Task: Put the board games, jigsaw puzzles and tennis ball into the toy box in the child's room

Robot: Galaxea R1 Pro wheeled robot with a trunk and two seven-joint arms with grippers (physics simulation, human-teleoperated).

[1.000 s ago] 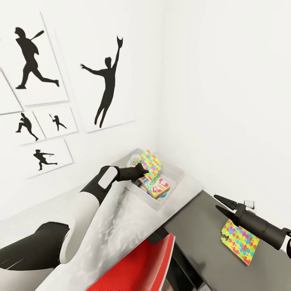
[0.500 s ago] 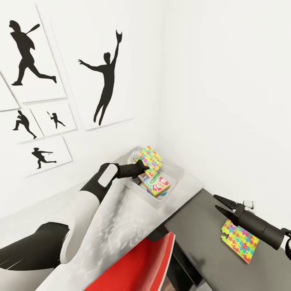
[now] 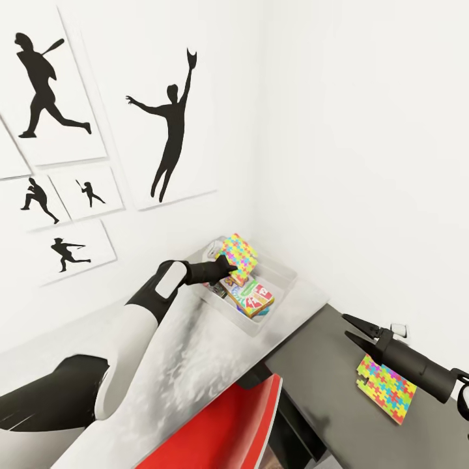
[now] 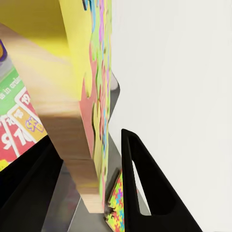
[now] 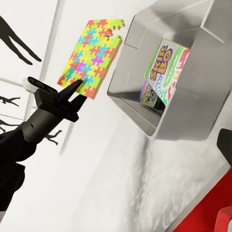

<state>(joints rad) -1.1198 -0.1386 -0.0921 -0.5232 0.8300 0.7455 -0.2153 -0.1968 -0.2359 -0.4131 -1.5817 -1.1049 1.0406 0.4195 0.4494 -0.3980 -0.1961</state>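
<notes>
Left fingers [image 3: 226,266] pinch a puzzle [image 3: 239,259] above the box [image 3: 281,286], half hiding its games [image 3: 251,296]. Right fingers [image 3: 357,330] spread over the desk [image 3: 326,384] corner.

The white table [image 3: 195,352] carries the toy box [image 3: 277,303]; a jigsaw puzzle [image 3: 384,389] lies on the grey desk [image 3: 326,384]

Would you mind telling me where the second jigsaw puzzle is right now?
In the head view, it lies flat on the dark table at lower right, just beneath the open right gripper, far from the toy box.
</notes>
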